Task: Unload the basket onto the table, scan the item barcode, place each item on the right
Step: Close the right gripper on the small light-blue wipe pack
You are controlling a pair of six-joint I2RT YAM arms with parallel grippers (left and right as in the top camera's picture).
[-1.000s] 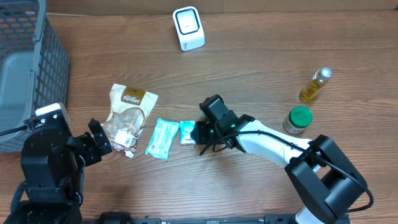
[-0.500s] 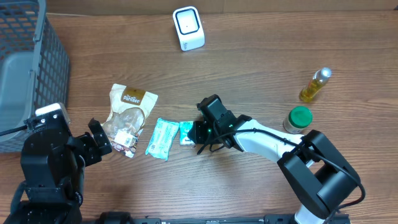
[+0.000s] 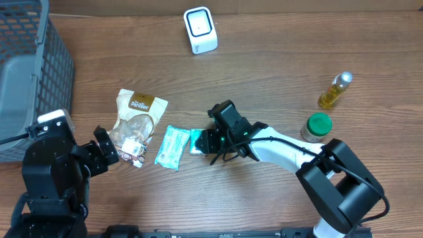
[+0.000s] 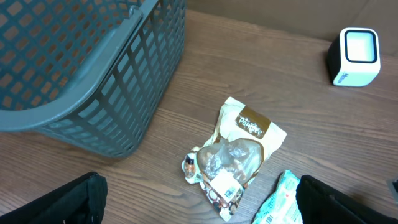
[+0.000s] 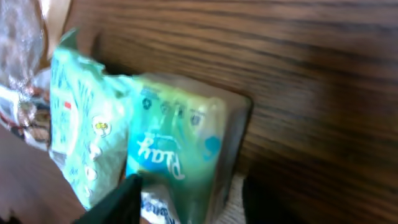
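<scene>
The table (image 3: 264,73) lies bare across its middle, from the right gripper (image 3: 207,141) up to the white scanner (image 3: 200,30) near the far edge. The grey basket (image 3: 26,66) fills the far left corner and runs past the picture's edge.

The small teal pack (image 3: 197,141) lies at the right gripper's fingertips. It sits just beside a pale green pack (image 3: 171,147) on the side toward the left arm, and a tan snack bag (image 3: 137,123) lies next over. A yellow bottle (image 3: 335,90) and a green-lidded jar (image 3: 317,127) stand close together on the right, near the right arm.

The left gripper (image 3: 106,149) is spread wide with nothing in it, high above the table.

The right wrist view shows the teal pack close up beside a dark finger (image 5: 117,202). The view is blurred, so whether the pack is gripped cannot be told. In the overhead view the gripper's body covers that contact.
</scene>
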